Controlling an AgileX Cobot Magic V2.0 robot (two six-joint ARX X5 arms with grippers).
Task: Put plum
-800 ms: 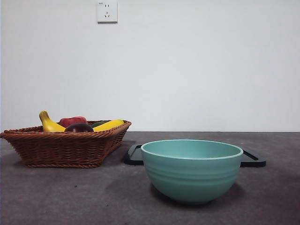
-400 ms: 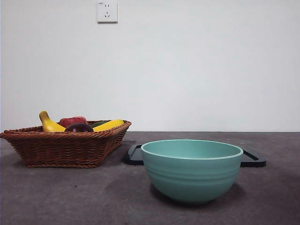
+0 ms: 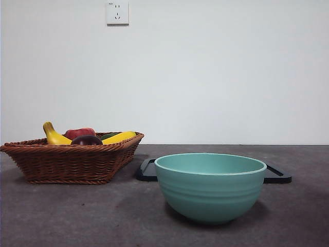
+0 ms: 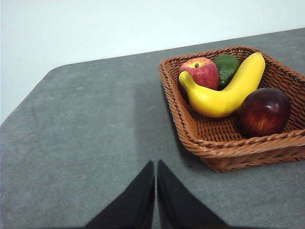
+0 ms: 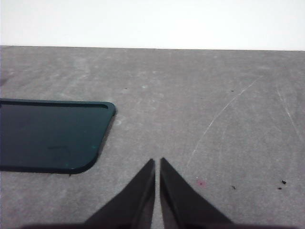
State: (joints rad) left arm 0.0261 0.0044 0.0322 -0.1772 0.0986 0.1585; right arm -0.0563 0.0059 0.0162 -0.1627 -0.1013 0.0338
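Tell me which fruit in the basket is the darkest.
The plum: round, deep maroon, almost black, lying against the banana near the basket rim. The apple is brighter red, the banana yellow, the fourth fruit green.

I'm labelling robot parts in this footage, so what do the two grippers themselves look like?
Only the jaws show. The left gripper has two plain matte black jaws, broad at the base and tapering to narrow pointed tips. The right gripper looks the same. No cables, markings or coloured pads are visible, and the arms are out of view.
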